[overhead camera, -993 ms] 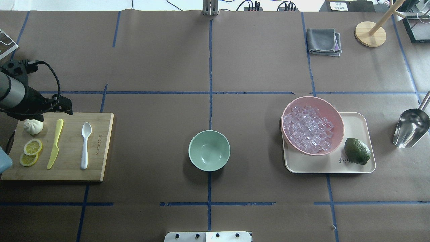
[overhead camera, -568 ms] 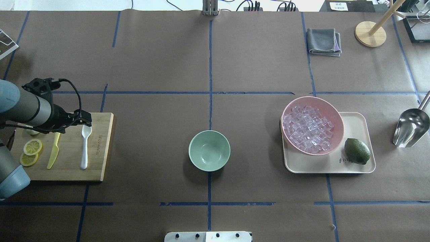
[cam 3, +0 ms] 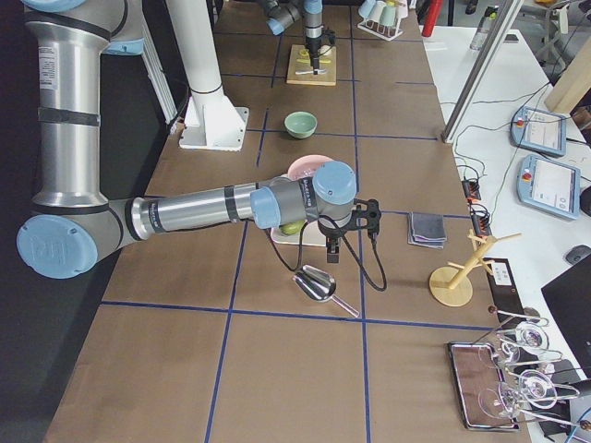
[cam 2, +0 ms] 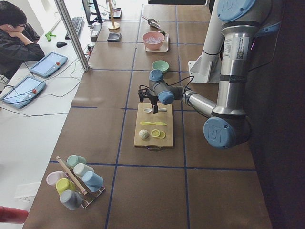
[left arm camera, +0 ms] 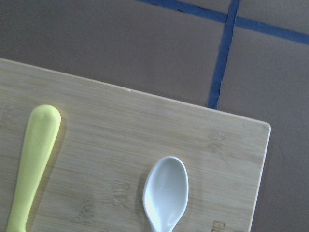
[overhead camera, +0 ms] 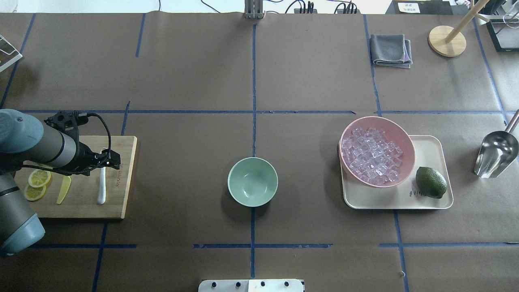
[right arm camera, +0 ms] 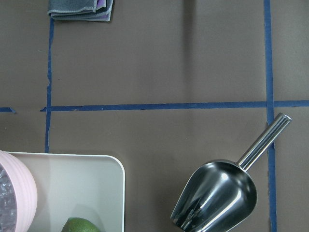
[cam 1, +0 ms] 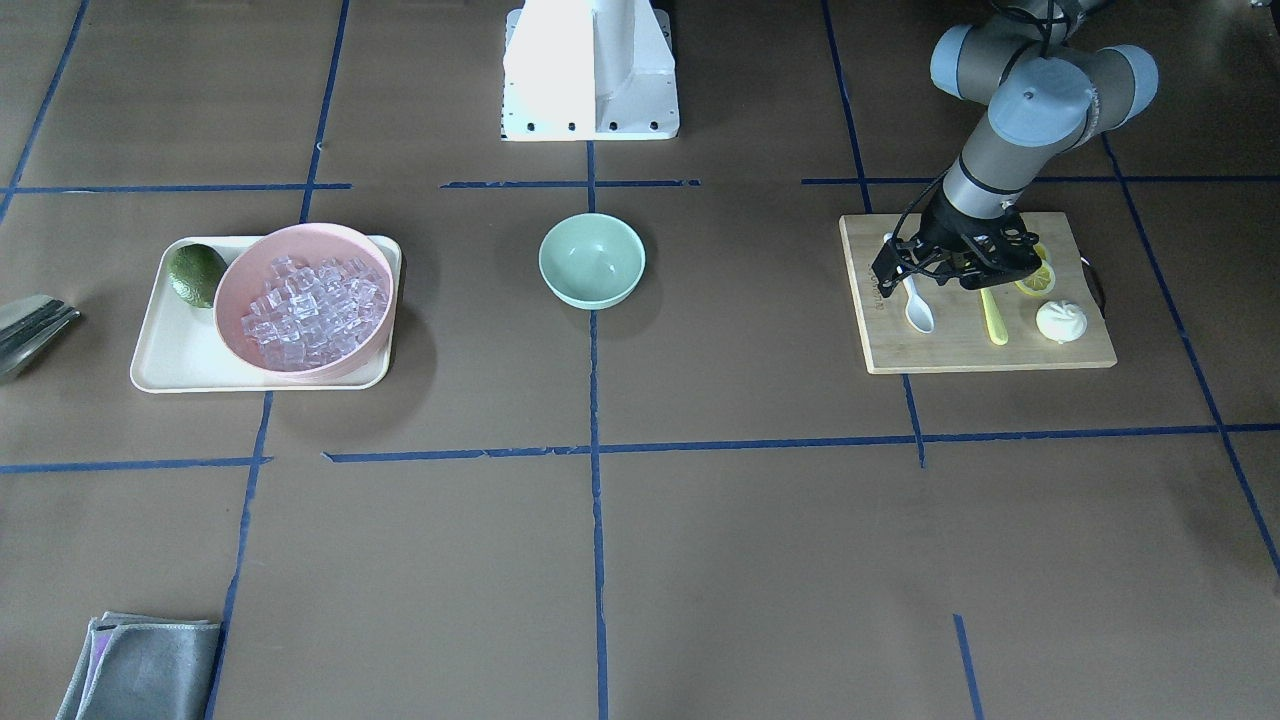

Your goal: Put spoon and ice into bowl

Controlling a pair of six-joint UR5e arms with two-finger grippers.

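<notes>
The white spoon (overhead camera: 101, 186) lies on the wooden cutting board (overhead camera: 81, 211), also in the front view (cam 1: 918, 310); its scoop shows in the left wrist view (left arm camera: 166, 193). My left gripper (overhead camera: 110, 161) hovers over the spoon's scoop end, jaws seemingly apart and empty; it also shows in the front view (cam 1: 895, 275). The mint-green bowl (overhead camera: 252, 181) stands empty at the table's middle. The ice (overhead camera: 371, 156) fills the pink bowl (overhead camera: 377, 118) at the right. My right gripper (cam 3: 333, 251) shows only in the exterior right view, above a steel scoop (cam 3: 319, 284); it is wide open.
A yellow-green knife (overhead camera: 63, 192), lemon slices (overhead camera: 38, 178) and a white bun (cam 1: 1060, 320) share the board. The pink bowl and a lime (overhead camera: 431, 182) sit on a cream tray (overhead camera: 429, 150). The steel scoop (overhead camera: 496, 154) lies right of it. A grey cloth (overhead camera: 391, 49) and wooden stand (overhead camera: 447, 40) are far right.
My left arm has swung right and nearer over the board. Its gripper went from above the bun to above the spoon's scoop. It now hides the bun and the knife's top.
</notes>
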